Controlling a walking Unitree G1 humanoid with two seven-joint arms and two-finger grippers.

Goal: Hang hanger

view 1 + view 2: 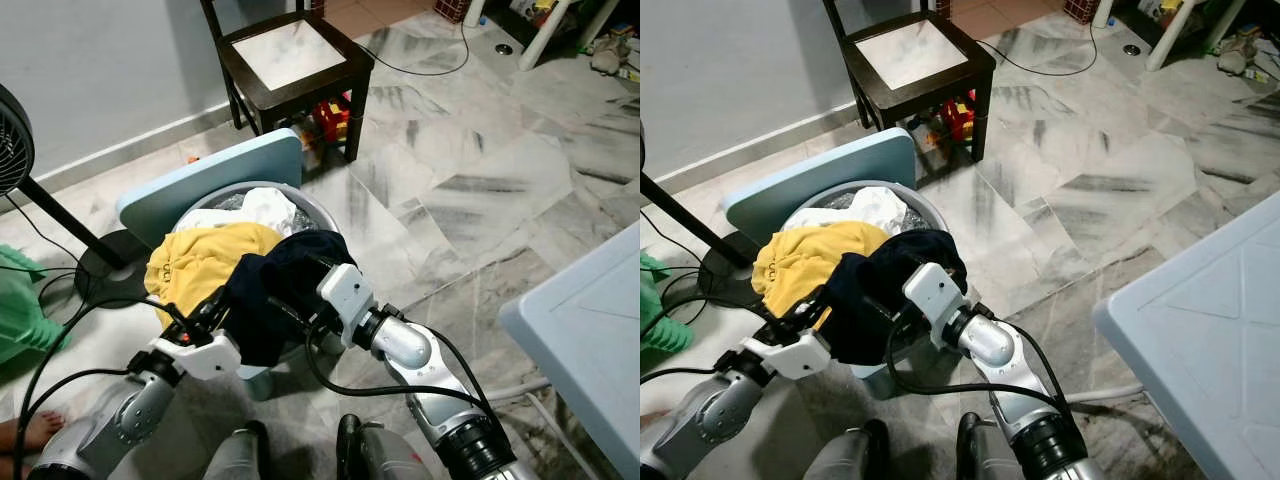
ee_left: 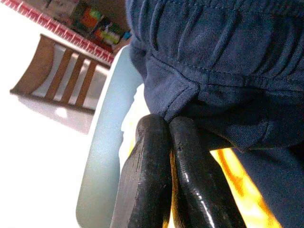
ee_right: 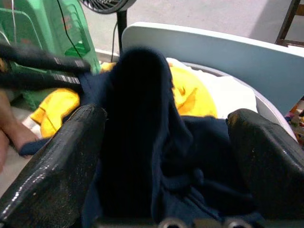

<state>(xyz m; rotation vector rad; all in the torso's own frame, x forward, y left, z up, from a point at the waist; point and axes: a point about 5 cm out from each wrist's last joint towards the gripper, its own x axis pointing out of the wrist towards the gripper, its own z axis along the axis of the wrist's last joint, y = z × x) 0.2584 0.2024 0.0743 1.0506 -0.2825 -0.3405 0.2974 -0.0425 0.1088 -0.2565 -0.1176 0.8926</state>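
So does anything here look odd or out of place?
Yes: the task names a hanger, yet both grippers are on a navy garment spilling over the laundry basket rim. The left gripper pinches it; the right gripper straddles it open.

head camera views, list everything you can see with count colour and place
laundry basket: one, grey, on a pale blue stool before the robot
navy garment: one, dark blue, draped over the basket's near rim
yellow garment: one, on the basket's left side
white garment: one, at the back of the basket
board: one, pale blue, leaning behind the basket
chair: one, dark wood, by the wall
fan: one, black, far left
table: one, pale blue, right edge
person's foot: one, lower left
left hand: shut on the navy garment
right hand: open, fingers either side of the navy garment
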